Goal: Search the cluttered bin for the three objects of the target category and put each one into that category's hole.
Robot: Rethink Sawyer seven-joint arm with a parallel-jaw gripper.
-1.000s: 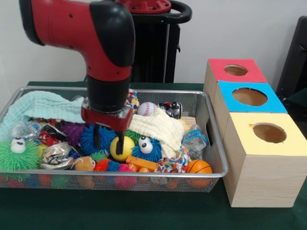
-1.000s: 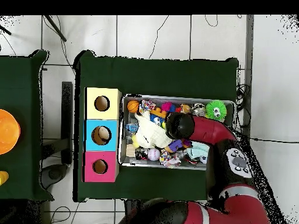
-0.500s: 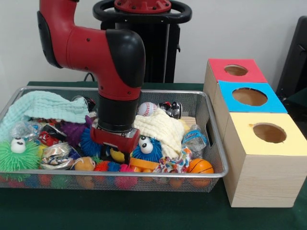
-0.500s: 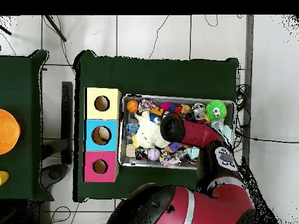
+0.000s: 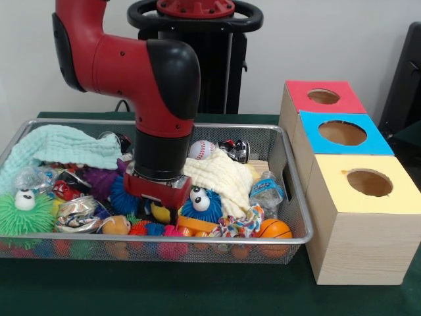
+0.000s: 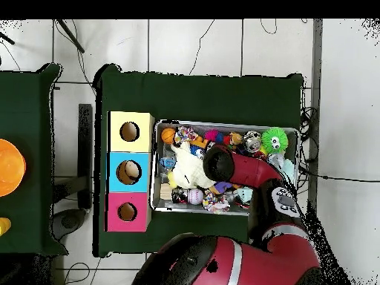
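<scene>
Green cloth covers my table (image 5: 164,289), with white wall behind. Wire bin (image 5: 289,191) lies long from left to right. My gripper (image 5: 158,209) is down on the yellow ball (image 5: 160,212); I cannot tell its grip. Three boxes (image 5: 358,217) sit right.

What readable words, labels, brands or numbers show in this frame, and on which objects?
None can be read.
Crushed plastic bottle: label too blurred to read.
Crumpled foil wrapper: no print legible.
Red box, blue box and yellow box: blank, no markings.
</scene>
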